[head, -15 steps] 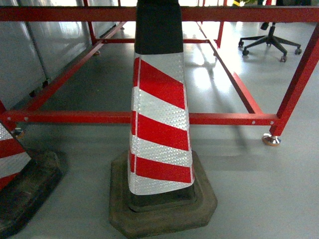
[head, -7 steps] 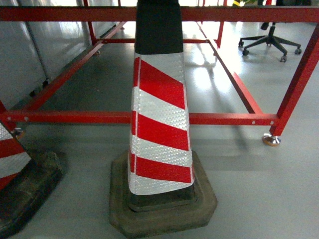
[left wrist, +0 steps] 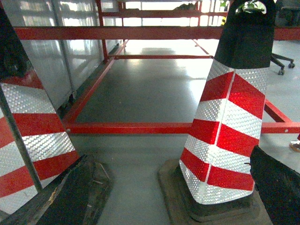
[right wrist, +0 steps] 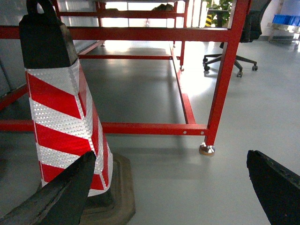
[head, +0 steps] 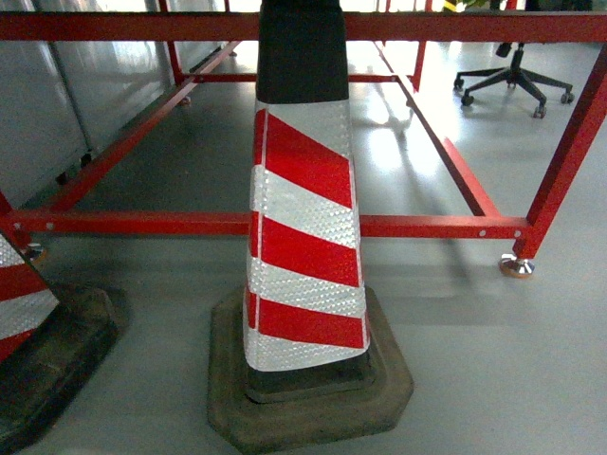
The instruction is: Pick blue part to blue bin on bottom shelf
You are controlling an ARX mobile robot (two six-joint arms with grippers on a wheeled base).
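On the floor ahead of me, low down: a striped cone and a red frame fill all three views.
Left pincer: I see its two dark fingers at the bottom corners of the left wrist view, spread wide, with nothing between them.
Right pincer: same picture in the right wrist view, fingers far apart and holding nothing.
Nearest thing: a red-and-white traffic cone with a black top, standing upright on a dark rubber base, dead centre in my head view.
Second cone: at the left edge, only partly in frame, also on a dark base.
Behind the cones: a red steel frame with a low rail running across, resting on a round foot at the right.
Floor: grey and glossy.
Farther back: an office chair beyond the frame.
Blue part, blue bin, bottom shelf: I cannot find any of them in my views.
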